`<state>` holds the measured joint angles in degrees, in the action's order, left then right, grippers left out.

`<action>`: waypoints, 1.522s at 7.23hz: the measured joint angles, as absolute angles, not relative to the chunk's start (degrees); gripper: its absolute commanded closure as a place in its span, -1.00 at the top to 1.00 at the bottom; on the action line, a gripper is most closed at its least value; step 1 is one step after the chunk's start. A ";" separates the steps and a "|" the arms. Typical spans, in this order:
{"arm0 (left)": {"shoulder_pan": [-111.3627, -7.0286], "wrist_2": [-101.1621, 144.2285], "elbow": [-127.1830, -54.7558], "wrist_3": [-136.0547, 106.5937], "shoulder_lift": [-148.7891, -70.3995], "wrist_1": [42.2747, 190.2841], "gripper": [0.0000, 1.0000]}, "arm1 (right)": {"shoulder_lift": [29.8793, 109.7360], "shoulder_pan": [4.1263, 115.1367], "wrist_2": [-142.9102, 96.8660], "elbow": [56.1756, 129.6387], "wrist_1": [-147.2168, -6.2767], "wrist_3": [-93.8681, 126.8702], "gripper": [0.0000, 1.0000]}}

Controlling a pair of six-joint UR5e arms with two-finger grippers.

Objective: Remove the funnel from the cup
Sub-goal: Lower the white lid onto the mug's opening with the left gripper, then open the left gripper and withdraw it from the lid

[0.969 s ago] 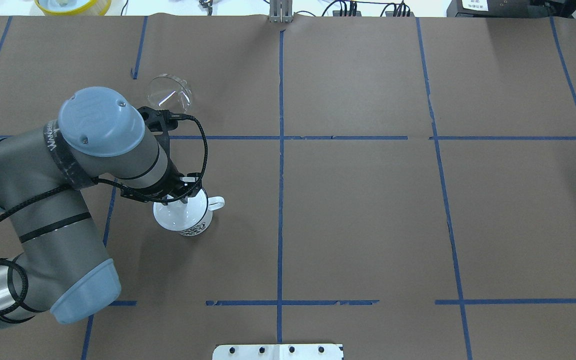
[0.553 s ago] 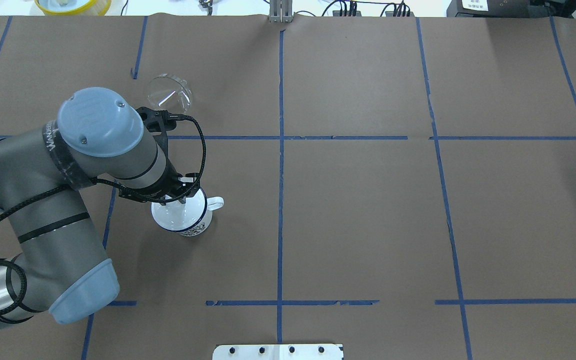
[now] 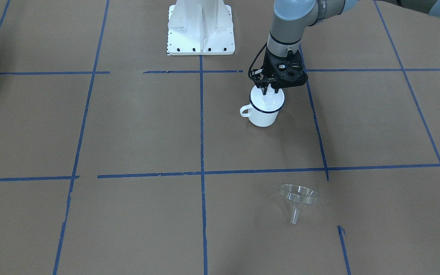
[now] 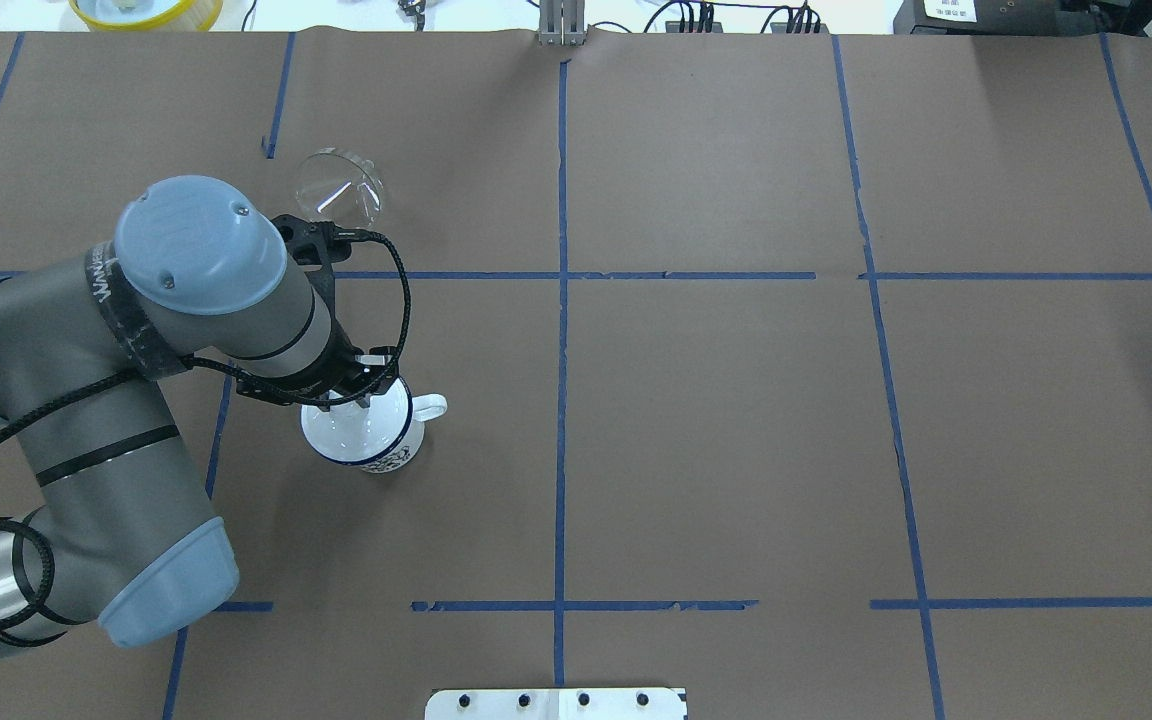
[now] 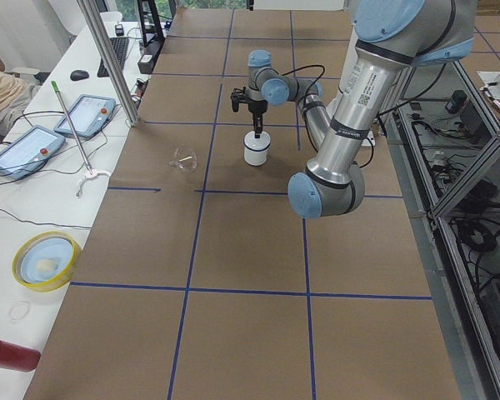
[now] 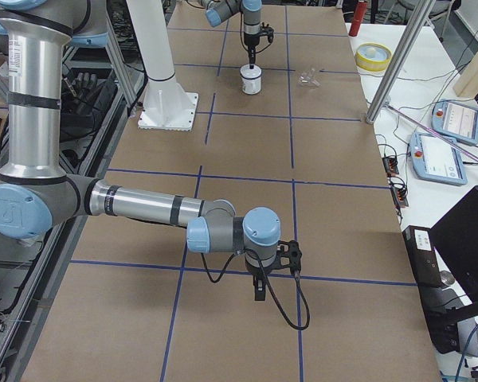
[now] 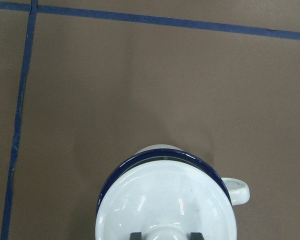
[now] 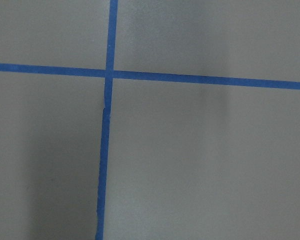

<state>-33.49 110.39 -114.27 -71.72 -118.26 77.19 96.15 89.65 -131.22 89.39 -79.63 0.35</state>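
The cup [image 3: 262, 117], a white mug with a dark blue rim [image 7: 140, 161], stands on the brown table left of centre. A round white lid [image 7: 165, 200] sits over its mouth. My left gripper [image 7: 166, 235] is shut on the lid's knob, straight above the cup [image 4: 394, 456]. The clear funnel [image 4: 338, 186] lies on its side on the table, apart from the cup and further from the robot's base [image 3: 298, 198]. My right gripper [image 6: 259, 290] hangs low over bare table at the other end; I cannot tell whether it is open or shut.
Blue tape lines [image 4: 562, 300] divide the brown paper table. The robot's white base plate [image 3: 201, 26] stands near the cup. A yellow bowl [image 5: 43, 260], tablets [image 5: 85, 114] and cables lie on the white bench past the far edge.
The lid in my left gripper has hardly moved. The funnel has not moved.
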 measured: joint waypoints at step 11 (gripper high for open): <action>-39.52 112.38 -120.51 -56.46 -110.04 84.48 1.00 | 96.15 89.65 -131.22 89.38 -79.63 0.35 1.00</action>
<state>-39.52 112.38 -120.51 -56.46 -110.04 84.48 96.15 89.65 -131.22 89.38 -79.63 0.35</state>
